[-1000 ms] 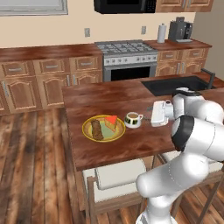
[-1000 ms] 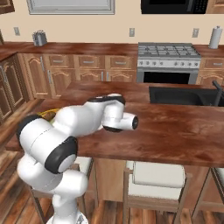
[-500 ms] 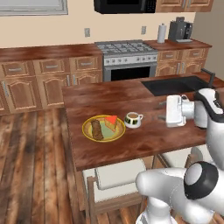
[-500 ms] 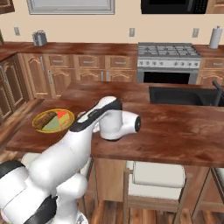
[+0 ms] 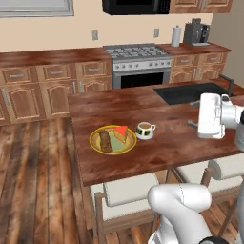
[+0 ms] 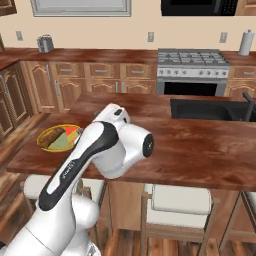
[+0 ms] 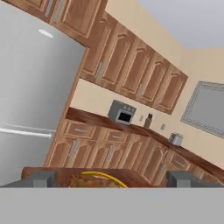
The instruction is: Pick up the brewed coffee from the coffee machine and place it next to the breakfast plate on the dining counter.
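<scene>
The white mug of coffee [image 5: 144, 129] stands upright on the dark wooden dining counter [image 5: 167, 147], just right of the yellow breakfast plate [image 5: 113, 139] with its bread, green patch and orange wedge. My gripper [image 5: 191, 125] hangs over the counter's right part, well clear of the mug and pointing back toward it. In the hand view its two fingertips [image 7: 43, 178] stand wide apart with nothing between them, and the plate's yellow rim [image 7: 105, 176] shows low between them. The plate [image 6: 59, 137] also lies at the counter's left; my arm hides the mug there. The coffee machine [image 5: 196, 33] sits on the far wall counter.
A black inset sink [image 5: 190, 93] with a faucet [image 5: 228, 85] lies behind the gripper. The stove [image 5: 138, 52] and a paper towel roll [image 5: 176, 35] line the back wall. White-cushioned stools [image 5: 128, 193] stand under the near edge. A steel fridge [image 7: 30, 87] and toaster oven [image 7: 121, 112] lie ahead of the hand.
My hand has drawn back to the right, away from the mug, and the arm has swung with it. Mug and plate have stayed in place.
</scene>
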Robot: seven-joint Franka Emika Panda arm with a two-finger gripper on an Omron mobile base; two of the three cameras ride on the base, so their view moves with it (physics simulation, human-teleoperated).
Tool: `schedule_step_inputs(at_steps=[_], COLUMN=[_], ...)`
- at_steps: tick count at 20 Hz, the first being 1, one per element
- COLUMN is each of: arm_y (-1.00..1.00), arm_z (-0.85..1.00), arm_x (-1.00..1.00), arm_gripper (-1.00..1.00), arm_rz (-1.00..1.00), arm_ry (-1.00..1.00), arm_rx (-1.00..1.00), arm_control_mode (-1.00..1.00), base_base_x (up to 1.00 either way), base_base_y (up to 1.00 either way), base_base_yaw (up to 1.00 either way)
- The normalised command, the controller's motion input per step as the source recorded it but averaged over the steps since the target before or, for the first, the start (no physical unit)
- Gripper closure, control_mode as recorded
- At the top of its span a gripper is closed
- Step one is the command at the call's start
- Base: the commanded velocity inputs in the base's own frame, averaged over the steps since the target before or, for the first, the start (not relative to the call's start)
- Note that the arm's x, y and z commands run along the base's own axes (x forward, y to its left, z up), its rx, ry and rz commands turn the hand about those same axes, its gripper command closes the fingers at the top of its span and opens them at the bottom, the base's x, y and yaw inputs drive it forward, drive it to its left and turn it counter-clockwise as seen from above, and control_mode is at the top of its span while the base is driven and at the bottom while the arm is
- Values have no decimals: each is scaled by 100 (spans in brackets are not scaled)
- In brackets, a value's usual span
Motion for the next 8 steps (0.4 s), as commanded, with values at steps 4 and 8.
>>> schedule_step_inputs(at_steps=[4, 8], arm_y=[0, -22], arm_z=[83, 16], arm_x=[-98, -64], arm_gripper=[-100, -100], arm_rz=[0, 1], arm_ry=[-6, -8], arm_rx=[0, 3], arm_control_mode=[-100, -100], base_base_x=[0, 0], base_base_y=[0, 0], base_base_yaw=[0, 0])
